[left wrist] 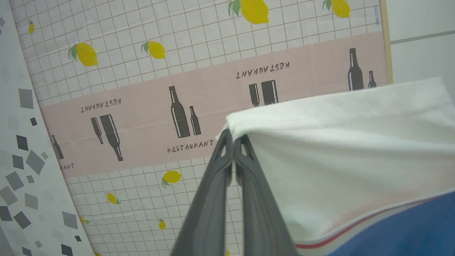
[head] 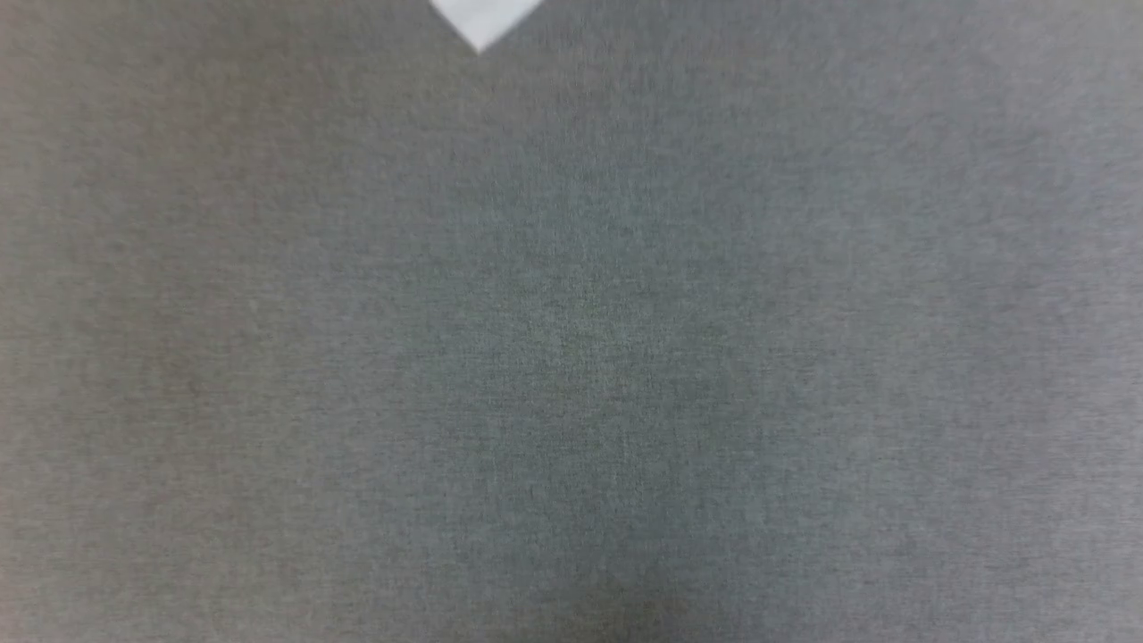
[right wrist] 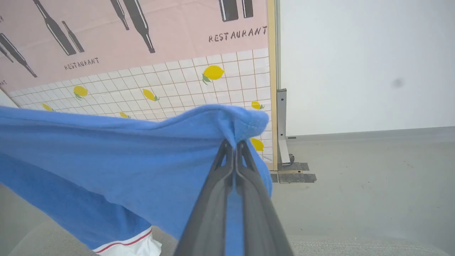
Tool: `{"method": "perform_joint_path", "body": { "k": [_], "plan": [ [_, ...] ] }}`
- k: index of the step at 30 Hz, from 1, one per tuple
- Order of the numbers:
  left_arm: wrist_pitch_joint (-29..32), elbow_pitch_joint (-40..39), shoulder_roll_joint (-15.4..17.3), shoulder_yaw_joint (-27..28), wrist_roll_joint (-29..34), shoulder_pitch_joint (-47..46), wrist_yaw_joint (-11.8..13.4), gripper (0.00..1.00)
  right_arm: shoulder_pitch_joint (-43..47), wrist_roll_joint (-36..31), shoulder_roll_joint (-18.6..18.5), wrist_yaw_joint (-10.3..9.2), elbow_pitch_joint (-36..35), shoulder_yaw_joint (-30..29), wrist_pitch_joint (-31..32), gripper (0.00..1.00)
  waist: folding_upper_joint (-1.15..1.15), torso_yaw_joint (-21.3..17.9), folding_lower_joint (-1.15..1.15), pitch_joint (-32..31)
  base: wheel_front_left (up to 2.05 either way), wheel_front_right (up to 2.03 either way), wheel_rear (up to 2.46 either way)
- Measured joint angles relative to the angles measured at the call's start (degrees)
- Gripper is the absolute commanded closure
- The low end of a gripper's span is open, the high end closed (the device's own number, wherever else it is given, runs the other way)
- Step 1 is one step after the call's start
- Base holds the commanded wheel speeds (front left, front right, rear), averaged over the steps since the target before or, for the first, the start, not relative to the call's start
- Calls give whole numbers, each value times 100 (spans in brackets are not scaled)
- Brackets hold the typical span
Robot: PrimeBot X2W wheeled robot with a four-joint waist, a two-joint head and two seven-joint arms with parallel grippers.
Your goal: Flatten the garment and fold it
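Stretching wide below lay the grey woven surface (head: 571,357); above it hung the bright blue jersey T-shirt (right wrist: 106,160), left gripper (left wrist: 233,137) pinching its white red-striped sleeve (left wrist: 337,149), right gripper (right wrist: 234,144) clamped on a blue edge.

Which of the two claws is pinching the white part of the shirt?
The left gripper: it clamps the garment by white cloth; the right gripper clamps blue.

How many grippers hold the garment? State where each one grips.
2. The left gripper pinches the garment at a white edge; the right gripper pinches its blue edge.
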Motion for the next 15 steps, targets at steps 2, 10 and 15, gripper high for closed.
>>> {"method": "perform_joint_path", "body": {
  "k": [2,10,15],
  "plan": [
    [-137,133,-4,-8,4,-53,0,100,-53,-108,59,0,145,-24,-99,100,0,-1,0,180,0,0,0],
    [-671,789,-157,-1,-108,73,-55,100,84,-53,62,0,536,146,-359,100,0,55,0,669,0,0,0],
    [-1004,1149,-289,-41,-233,667,-182,100,750,299,-29,0,686,401,-525,100,0,142,-1,586,0,0,0]
  ]
}}
